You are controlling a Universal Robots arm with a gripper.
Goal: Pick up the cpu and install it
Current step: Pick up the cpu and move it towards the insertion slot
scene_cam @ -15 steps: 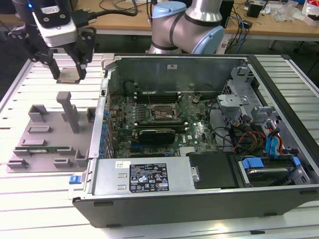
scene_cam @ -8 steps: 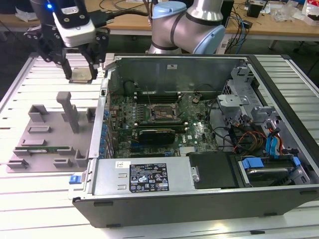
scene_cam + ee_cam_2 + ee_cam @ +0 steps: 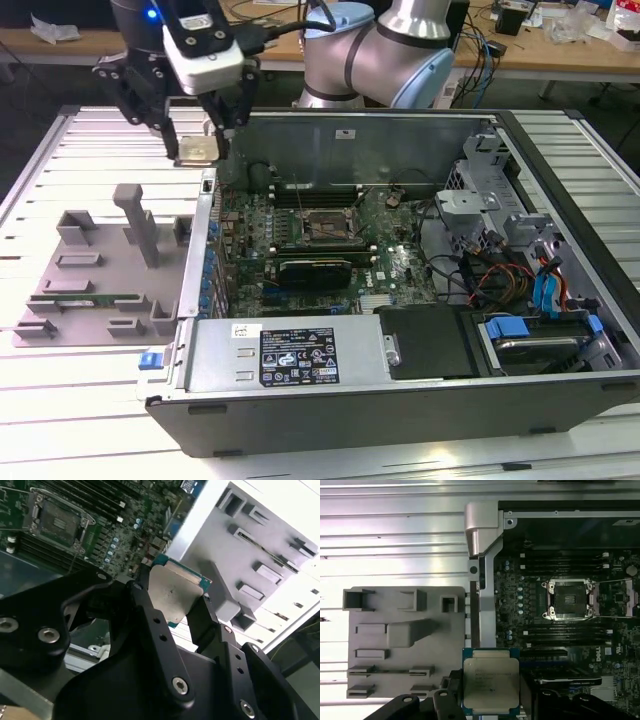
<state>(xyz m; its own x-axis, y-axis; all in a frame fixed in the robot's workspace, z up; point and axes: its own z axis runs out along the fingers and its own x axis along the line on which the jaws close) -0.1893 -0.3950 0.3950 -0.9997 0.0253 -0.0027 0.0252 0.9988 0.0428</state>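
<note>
Subject: cpu (image 3: pixel 491 681), a flat, near-square chip with a silver-grey metal lid and a thin blue-green edge.
Jaws: the gripper (image 3: pixel 491 695) is closed onto two opposite edges of the cpu. The jaws stand apart by the chip's width and hold nothing else.
Location of cpu: lifted clear of every surface. In the exterior view it hangs at about ten o'clock from the socket (image 3: pixel 327 228), over the case wall (image 3: pixel 200 250) on the exterior view's left. That puts it between the grey parts tray (image 3: pixel 95 265) and the motherboard (image 3: pixel 400 270).
Clearance: cpu and socket are well apart, with no contact against tray, wall or board.
Facing: the metal lid faces both wrist cameras, so the contact side is judged to face down toward the desk (image 3: pixel 60 150).
Long axis: in the first wrist view the slightly longer side appears to run parallel to the case wall. The chip is so nearly square that this is a tentative reading.
Attitude: it looks close to level in the first wrist view. A slight tilt cannot be ruled out from the exterior view.
Work done: pick-up judged complete, since the chip is off the tray and secured in the jaws.
Work outstanding: installation. The socket shows a dark, unfilled centre inside its metal frame.
Progress: roughly the first half.
</note>
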